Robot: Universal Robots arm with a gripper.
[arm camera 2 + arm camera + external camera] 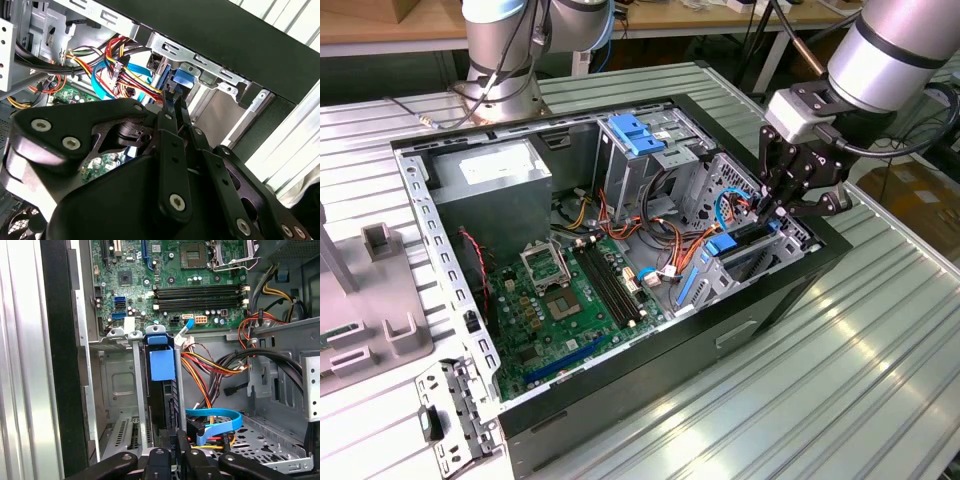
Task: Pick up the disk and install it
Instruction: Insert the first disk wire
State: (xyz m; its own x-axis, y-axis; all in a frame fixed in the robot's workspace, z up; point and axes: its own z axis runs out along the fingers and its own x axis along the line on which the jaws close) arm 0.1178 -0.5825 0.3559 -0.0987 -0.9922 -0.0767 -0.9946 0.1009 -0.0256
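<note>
Exterior view: the gripper (782,203) reaches into the drive cage (745,255) at the corner of the open computer case (650,370), clamped on the disk (752,252), which stands on edge directly below its fingertips, partly seated. First wrist view: the disk (162,385) sits between two metal rails just ahead of the fingers, with loose cables (210,365) just beside it. Risk: a slight tilt could jam the disk against a rail, or the cables could snag it.

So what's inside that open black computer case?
The computer case holds a green motherboard, a grey power supply, bundled coloured cables and metal drive bays. The gripper sits at the disk standing in one bay; its lower part is hidden.

Arm reaching down, end effector (782,205) fingers seemingly closed together
</note>
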